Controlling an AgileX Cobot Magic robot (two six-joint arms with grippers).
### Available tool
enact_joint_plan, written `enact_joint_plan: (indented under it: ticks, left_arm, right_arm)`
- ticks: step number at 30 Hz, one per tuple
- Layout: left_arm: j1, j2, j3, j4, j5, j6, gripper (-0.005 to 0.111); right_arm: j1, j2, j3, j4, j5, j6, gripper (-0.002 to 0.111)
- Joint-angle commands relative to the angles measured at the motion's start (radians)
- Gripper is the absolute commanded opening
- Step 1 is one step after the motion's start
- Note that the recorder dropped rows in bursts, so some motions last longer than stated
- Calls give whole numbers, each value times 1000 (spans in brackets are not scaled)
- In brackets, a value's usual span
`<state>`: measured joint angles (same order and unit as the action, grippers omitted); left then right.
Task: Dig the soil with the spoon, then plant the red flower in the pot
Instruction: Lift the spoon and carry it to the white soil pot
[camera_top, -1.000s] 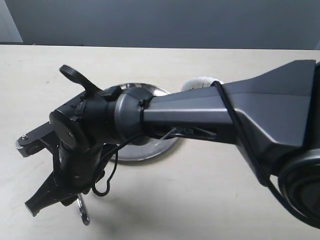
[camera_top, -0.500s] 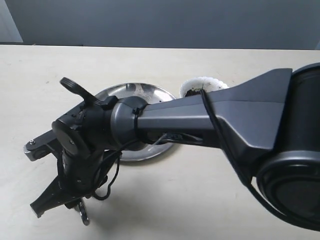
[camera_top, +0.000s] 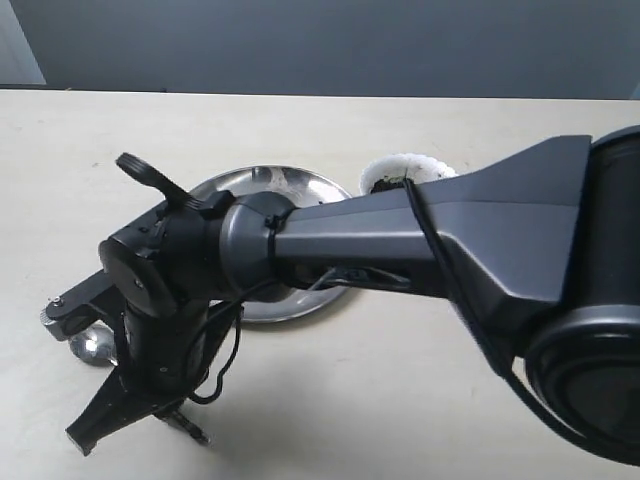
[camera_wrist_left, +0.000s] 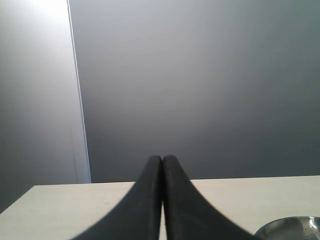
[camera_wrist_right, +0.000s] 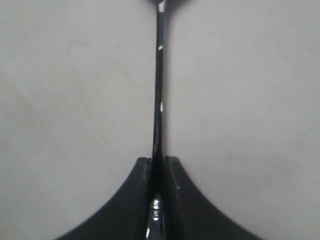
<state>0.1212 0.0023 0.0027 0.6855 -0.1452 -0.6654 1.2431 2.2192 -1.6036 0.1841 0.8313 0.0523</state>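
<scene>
My right arm reaches across to the left of the exterior view. Its gripper (camera_top: 105, 428) (camera_wrist_right: 159, 162) is shut on the spoon's thin handle (camera_wrist_right: 159, 100), just above the table. A shiny part of the spoon (camera_top: 90, 347) shows left of the gripper, and a handle end (camera_top: 190, 428) sticks out on its right. The white scalloped pot (camera_top: 405, 168) stands behind the arm, with dark soil (camera_top: 385, 184) inside it. My left gripper (camera_wrist_left: 161, 160) is shut on nothing and faces the grey wall. The red flower is out of view.
A large round steel plate (camera_top: 270, 185) (camera_wrist_left: 295, 227) lies between the gripper and the pot, half hidden by the arm, with dark crumbs on it. The thick right arm (camera_top: 420, 240) covers much of the table's middle and right. The bare tabletop (camera_top: 60, 160) lies at the far left.
The right gripper has shifted a little down and turned with the spoon. The spoon's shiny part now shows left of the gripper instead of below it.
</scene>
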Motion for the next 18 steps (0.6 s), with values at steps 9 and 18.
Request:
enact_joint_plan:
  ticks: [9,18]
  left_arm:
    - [-4,-2,-3,-7,-5,-5,0]
    - [-4,-2,-3,-7,-5,-5,0]
  right_arm:
    - [3,-250,3,-513,148,113,-1]
    - [-72,-325,108,-1045,390,251,-1]
